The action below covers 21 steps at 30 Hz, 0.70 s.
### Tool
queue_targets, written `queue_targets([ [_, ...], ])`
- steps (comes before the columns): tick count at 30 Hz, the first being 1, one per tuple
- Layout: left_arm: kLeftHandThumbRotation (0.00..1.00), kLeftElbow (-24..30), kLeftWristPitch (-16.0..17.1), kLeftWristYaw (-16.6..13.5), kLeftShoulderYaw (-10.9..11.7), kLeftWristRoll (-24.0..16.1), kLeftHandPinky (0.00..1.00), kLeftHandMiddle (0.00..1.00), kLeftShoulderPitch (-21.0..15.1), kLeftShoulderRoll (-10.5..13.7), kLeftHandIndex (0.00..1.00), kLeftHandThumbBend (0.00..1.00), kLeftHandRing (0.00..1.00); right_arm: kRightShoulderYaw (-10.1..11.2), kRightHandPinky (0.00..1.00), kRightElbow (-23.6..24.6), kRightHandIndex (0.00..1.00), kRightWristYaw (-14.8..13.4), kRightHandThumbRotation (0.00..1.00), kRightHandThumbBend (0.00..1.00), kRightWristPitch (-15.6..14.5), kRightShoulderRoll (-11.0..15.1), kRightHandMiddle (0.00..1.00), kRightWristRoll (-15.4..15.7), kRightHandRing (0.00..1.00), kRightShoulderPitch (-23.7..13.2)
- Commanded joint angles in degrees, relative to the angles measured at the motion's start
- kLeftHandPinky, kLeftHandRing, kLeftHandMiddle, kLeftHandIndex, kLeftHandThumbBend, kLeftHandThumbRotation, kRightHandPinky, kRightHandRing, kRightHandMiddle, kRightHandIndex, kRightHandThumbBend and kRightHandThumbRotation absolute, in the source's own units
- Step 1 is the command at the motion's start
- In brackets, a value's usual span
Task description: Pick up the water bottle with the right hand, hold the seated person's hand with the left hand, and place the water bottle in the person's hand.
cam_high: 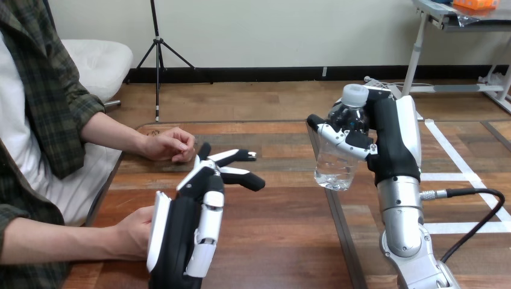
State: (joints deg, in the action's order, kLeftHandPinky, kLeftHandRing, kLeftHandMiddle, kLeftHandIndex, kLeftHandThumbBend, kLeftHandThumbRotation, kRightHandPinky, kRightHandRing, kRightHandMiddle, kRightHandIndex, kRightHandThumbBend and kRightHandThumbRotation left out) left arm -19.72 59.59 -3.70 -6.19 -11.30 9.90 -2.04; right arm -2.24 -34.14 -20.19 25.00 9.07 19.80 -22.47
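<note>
- Right hand (pixel 395 141) is raised above the wooden table (pixel 277 241). Its fingers (pixel 340 135) are curled round the clear water bottle (pixel 337 165), which it holds nearly upright and off the tabletop, white cap (pixel 355 95) on top.
- Left hand (pixel 193 211) is well to the left of the bottle and lower, with fingers partly bent and spread, holding nothing.
- The person's upper hand (pixel 169 144) rests on the table left of the bottle, loosely closed, just beyond the left hand's fingertips.
- The person's lower hand (pixel 134 232) lies farther left of the bottle, close beside the left hand's white back; I cannot tell whether they touch.
</note>
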Motion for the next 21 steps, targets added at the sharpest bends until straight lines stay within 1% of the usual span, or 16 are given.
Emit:
queue_targets([
  [1, 0.86, 3.95, -3.23, 0.69, 1.68, -1.10, 1.00, 0.64, -2.58, 2.73, 0.73, 0.00, 0.63, -0.37, 0.06, 5.14, 0.11, 1.18, 0.00, 0.46, 0.39, -0.51, 0.11, -0.97, 0.08, -2.31],
  [2, 0.80, 4.23, -3.68, 0.87, 1.79, -1.10, 1.00, 0.65, -2.53, 3.05, 0.74, 0.01, 0.65, -0.36, 0.06, 5.26, 0.11, 1.29, 0.00, 0.46, 0.24, -0.61, 0.11, -0.99, 0.08, -2.29],
  [3, 0.73, 4.95, -4.63, 0.56, 2.61, -2.90, 0.99, 0.67, -2.49, 3.92, 0.75, 0.02, 0.67, -0.42, 0.06, 5.36, 0.11, 1.27, 0.00, 0.46, 0.15, -0.68, 0.11, -0.82, 0.08, -2.24],
  [5, 0.52, 5.84, -5.77, 0.04, 3.51, -5.12, 0.95, 0.69, -2.44, 4.90, 0.76, 0.12, 0.69, -0.46, 0.05, 5.44, 0.11, 1.24, 0.00, 0.46, 0.07, -0.76, 0.10, -0.56, 0.08, -2.18],
  [6, 0.42, 6.87, -6.94, -0.31, 4.16, -6.66, 0.93, 0.70, -2.21, 5.55, 0.76, 0.16, 0.70, -0.62, 0.05, 5.62, 0.10, 1.09, 0.00, 0.46, 0.02, -0.70, 0.10, -0.08, 0.08, -2.12],
  [7, 0.27, 7.58, -7.75, -0.53, 4.51, -7.54, 0.86, 0.72, -2.03, 5.89, 0.77, 0.28, 0.71, -0.73, 0.05, 5.76, 0.10, 0.99, 0.00, 0.46, -0.03, -0.66, 0.10, 0.25, 0.08, -2.08],
  [8, 0.22, 8.11, -8.37, -0.70, 4.75, -8.17, 0.82, 0.73, -1.89, 6.13, 0.77, 0.32, 0.72, -0.80, 0.05, 5.86, 0.10, 0.92, 0.00, 0.46, -0.09, -0.65, 0.10, 0.48, 0.08, -2.06],
  [9, 0.17, 9.33, -9.32, -1.29, 5.52, -10.61, 0.79, 0.74, -1.62, 6.85, 0.77, 0.36, 0.73, -0.86, 0.05, 6.09, 0.10, 0.92, 0.00, 0.46, -0.38, -0.74, 0.10, 0.62, 0.08, -1.99],
  [11, 0.11, 10.75, -10.47, -2.13, 6.25, -13.47, 0.73, 0.75, -1.29, 7.68, 0.77, 0.44, 0.73, -0.88, 0.05, 6.38, 0.10, 0.95, 0.00, 0.46, -0.79, -0.93, 0.10, 0.70, 0.08, -1.90],
  [12, 0.09, 12.31, -11.78, -2.25, 6.80, -14.87, 0.70, 0.76, -0.75, 8.26, 0.78, 0.47, 0.73, -0.95, 0.05, 6.35, 0.10, 0.96, 0.00, 0.46, -0.60, -0.99, 0.10, 0.72, 0.08, -1.89],
  [14, 0.06, 14.11, -13.43, -2.43, 7.21, -16.12, 0.66, 0.77, -0.09, 8.86, 0.77, 0.55, 0.73, -1.06, 0.05, 6.28, 0.10, 0.95, 0.00, 0.47, -0.35, -1.05, 0.10, 0.75, 0.08, -1.89],
  [15, 0.04, 15.52, -14.72, -3.06, 7.87, -18.35, 0.63, 0.78, 0.41, 9.42, 0.77, 0.61, 0.74, -1.22, 0.05, 6.10, 0.10, 0.97, 0.00, 0.47, 0.29, -0.97, 0.10, 0.79, 0.08, -1.84],
  [17, 0.02, 17.06, -16.26, -4.00, 8.46, -20.96, 0.62, 0.79, 0.94, 10.06, 0.77, 0.66, 0.74, -1.43, 0.05, 5.89, 0.10, 0.96, 0.00, 0.47, 0.98, -0.85, 0.10, 0.83, 0.08, -1.80],
  [18, 0.02, 18.34, -17.66, -4.20, 8.93, -22.88, 0.61, 0.79, 1.35, 10.80, 0.77, 0.68, 0.75, -1.54, 0.05, 6.06, 0.10, 1.13, 0.00, 0.47, 1.00, -0.91, 0.10, 0.72, 0.08, -1.69],
  [20, 0.01, 19.76, -19.36, -4.44, 9.23, -24.79, 0.61, 0.81, 1.81, 11.67, 0.77, 0.72, 0.76, -1.68, 0.05, 6.30, 0.10, 1.31, 0.00, 0.47, 0.83, -1.00, 0.10, 0.55, 0.07, -1.59],
  [21, 0.01, 20.68, -20.45, -5.05, 9.72, -26.80, 0.61, 0.81, 2.07, 12.34, 0.77, 0.73, 0.76, -1.76, 0.05, 6.09, 0.10, 1.35, 0.00, 0.47, 1.52, -1.05, 0.10, 0.32, 0.07, -1.57],
])
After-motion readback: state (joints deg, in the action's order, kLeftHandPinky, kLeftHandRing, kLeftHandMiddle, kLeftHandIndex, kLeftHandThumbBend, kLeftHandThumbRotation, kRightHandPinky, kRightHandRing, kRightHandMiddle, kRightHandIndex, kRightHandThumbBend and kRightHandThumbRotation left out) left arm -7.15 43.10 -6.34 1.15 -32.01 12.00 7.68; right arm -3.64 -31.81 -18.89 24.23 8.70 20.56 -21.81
